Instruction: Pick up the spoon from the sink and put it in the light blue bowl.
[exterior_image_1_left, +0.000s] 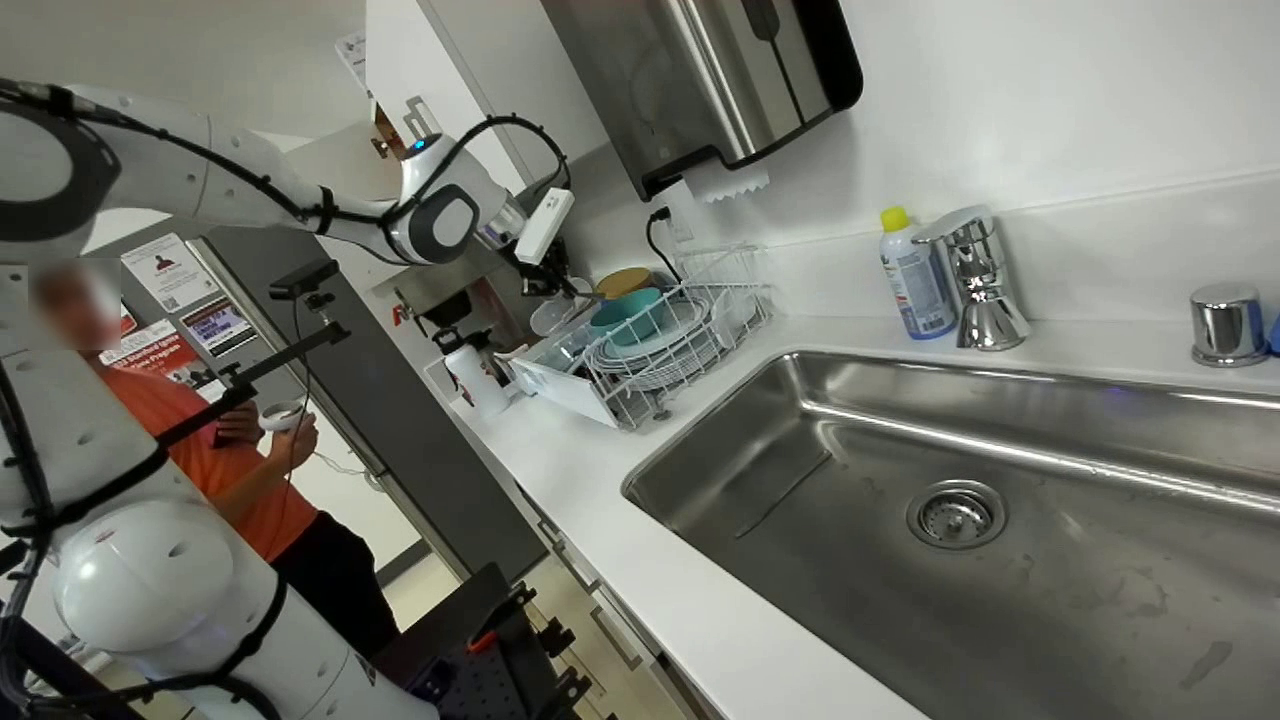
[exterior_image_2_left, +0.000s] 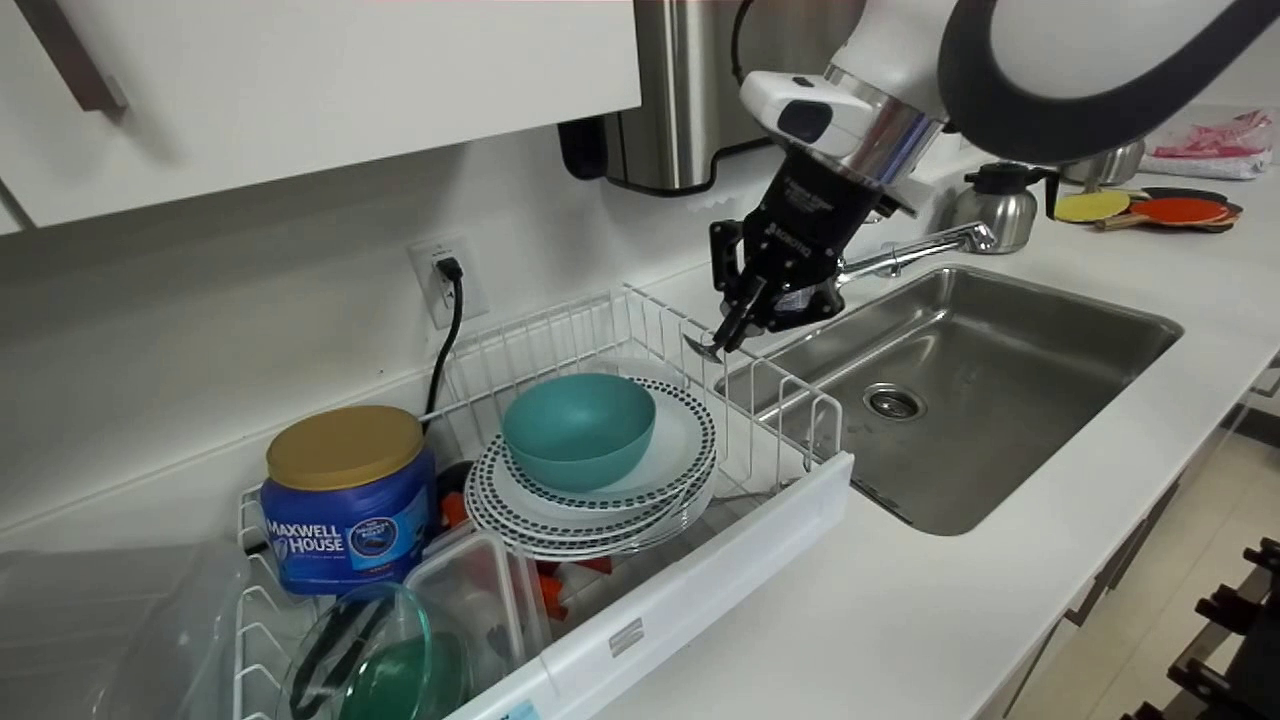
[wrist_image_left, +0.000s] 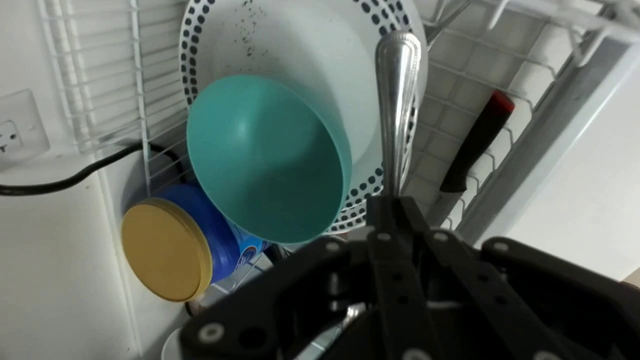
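My gripper (exterior_image_2_left: 738, 335) is shut on a metal spoon and holds it above the sink end of the dish rack. In the wrist view the spoon's handle (wrist_image_left: 397, 95) sticks out beyond the fingertips (wrist_image_left: 392, 200); its scoop is not clearly seen. A shiny end of the spoon (exterior_image_2_left: 703, 348) shows below the fingers in an exterior view. The light blue bowl (exterior_image_2_left: 580, 432) lies tilted on stacked plates, apart from the spoon; it also shows in the wrist view (wrist_image_left: 265, 165) and in an exterior view (exterior_image_1_left: 627, 317). The steel sink (exterior_image_1_left: 850, 590) with its round drain is beside the rack.
The white wire rack (exterior_image_2_left: 700, 590) holds dotted plates (exterior_image_2_left: 690, 425), a blue coffee tub (exterior_image_2_left: 345, 500), clear containers and a black-handled knife (wrist_image_left: 477, 142). A paper towel dispenser (exterior_image_1_left: 715, 70) hangs above. A faucet (exterior_image_1_left: 985, 280) and spray bottle (exterior_image_1_left: 915, 275) stand behind the sink.
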